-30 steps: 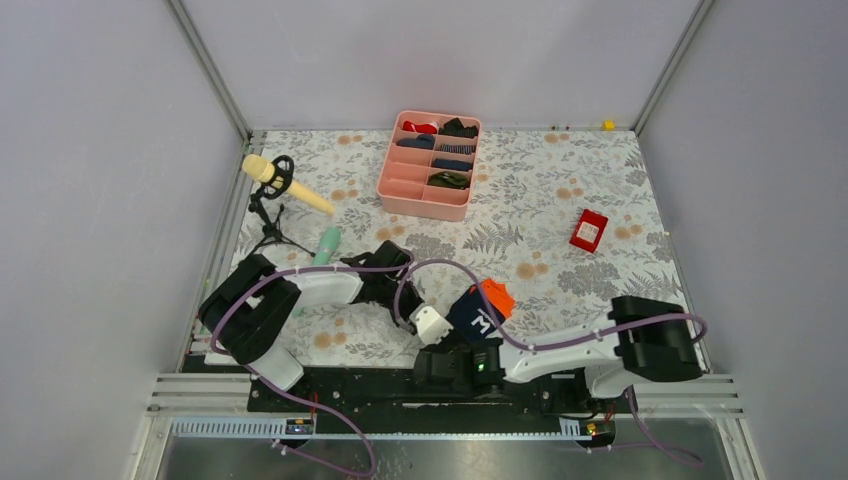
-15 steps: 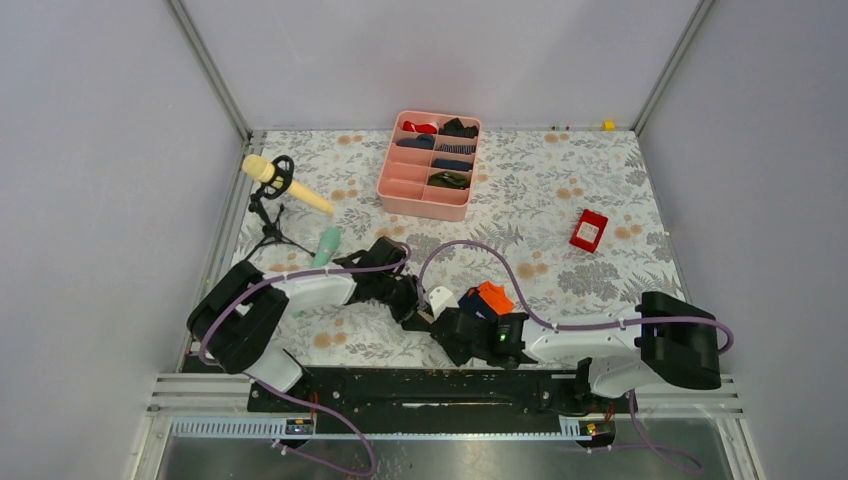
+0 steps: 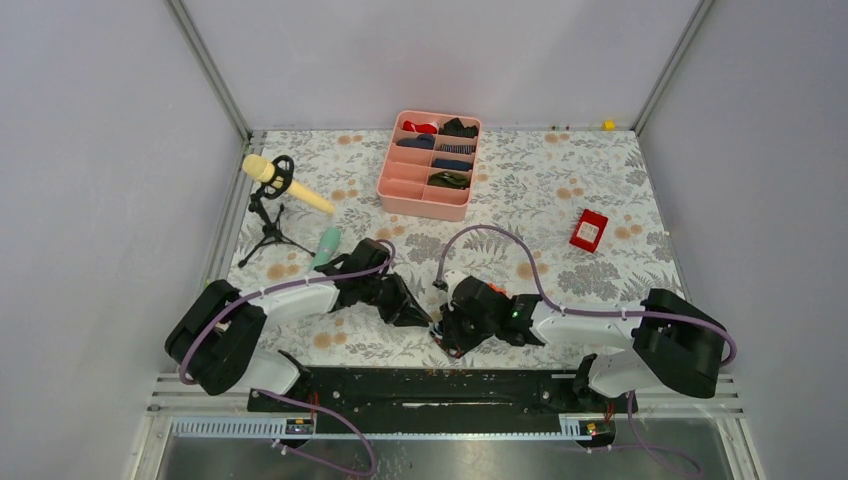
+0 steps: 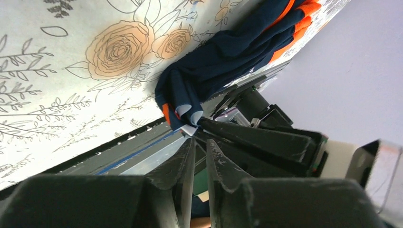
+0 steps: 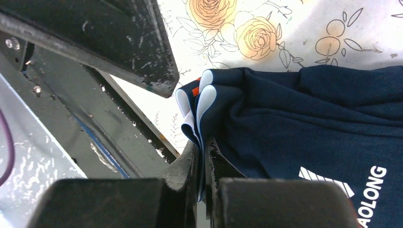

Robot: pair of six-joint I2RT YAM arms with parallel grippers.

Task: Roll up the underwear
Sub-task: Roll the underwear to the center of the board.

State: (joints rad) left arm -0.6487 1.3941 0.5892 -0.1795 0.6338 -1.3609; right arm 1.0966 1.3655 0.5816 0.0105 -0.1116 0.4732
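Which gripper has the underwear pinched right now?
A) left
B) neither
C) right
C: in the right wrist view the right gripper is shut on the folded edge of the underwear. The left gripper sits just short of it, jaws slightly apart with nothing between them.
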